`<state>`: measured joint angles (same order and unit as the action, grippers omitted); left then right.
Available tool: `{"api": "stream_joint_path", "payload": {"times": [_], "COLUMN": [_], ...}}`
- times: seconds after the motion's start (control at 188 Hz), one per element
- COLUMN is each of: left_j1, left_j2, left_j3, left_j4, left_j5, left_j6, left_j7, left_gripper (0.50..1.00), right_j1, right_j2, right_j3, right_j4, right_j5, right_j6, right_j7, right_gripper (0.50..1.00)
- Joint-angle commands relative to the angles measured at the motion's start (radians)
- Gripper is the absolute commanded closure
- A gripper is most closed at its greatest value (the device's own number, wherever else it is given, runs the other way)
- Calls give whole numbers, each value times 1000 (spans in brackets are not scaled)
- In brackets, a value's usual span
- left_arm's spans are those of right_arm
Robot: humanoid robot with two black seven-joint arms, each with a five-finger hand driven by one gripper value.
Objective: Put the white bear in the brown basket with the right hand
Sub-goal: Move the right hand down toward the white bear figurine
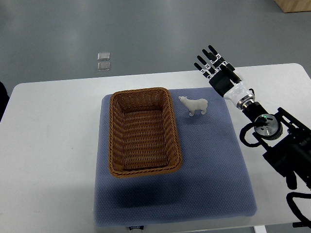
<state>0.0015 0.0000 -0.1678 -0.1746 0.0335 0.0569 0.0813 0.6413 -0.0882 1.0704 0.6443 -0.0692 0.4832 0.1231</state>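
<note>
A small white bear [195, 105] stands on the blue mat [214, 160], just right of the brown wicker basket [116, 141]. The basket is empty. My right hand [214, 65] is up and to the right of the bear, near the table's far edge. Its fingers are spread and straight and hold nothing. It does not touch the bear. The left arm is out of view.
The mat lies on a white table [53, 145]. Two small clear squares [103, 60] lie on the grey floor beyond the table. A wooden edge [294, 5] shows at the top right corner.
</note>
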Motion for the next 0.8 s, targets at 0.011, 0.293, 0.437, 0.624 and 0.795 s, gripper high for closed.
{"api": "stream_joint_path", "payload": {"times": [0.011, 0.293, 0.437, 0.624, 0.795], "left_j1": [0, 0, 0, 0, 0], "left_j2": [0, 0, 0, 0, 0], "left_j3": [1, -9, -4, -1, 1], "left_j4": [0, 1, 0, -6, -8], "left_j5": [2, 0, 0, 0, 0], "left_j6": [0, 0, 0, 0, 0], "left_j7": [0, 0, 0, 0, 0], "left_gripper": [500, 500, 500, 500, 500], "right_j1": [1, 8, 66, 202, 360], "right_j2": [-1, -5, -57, -153, -215], "right_j3": [0, -3, -64, -213, -446], "right_j4": [0, 0, 0, 0, 2], "right_j5": [0, -15, -170, -480, -808], "right_j6": [0, 0, 0, 3, 5], "right_j7": [0, -7, -10, -59, -108], "right_gripper": [576, 576, 576, 576, 576]}}
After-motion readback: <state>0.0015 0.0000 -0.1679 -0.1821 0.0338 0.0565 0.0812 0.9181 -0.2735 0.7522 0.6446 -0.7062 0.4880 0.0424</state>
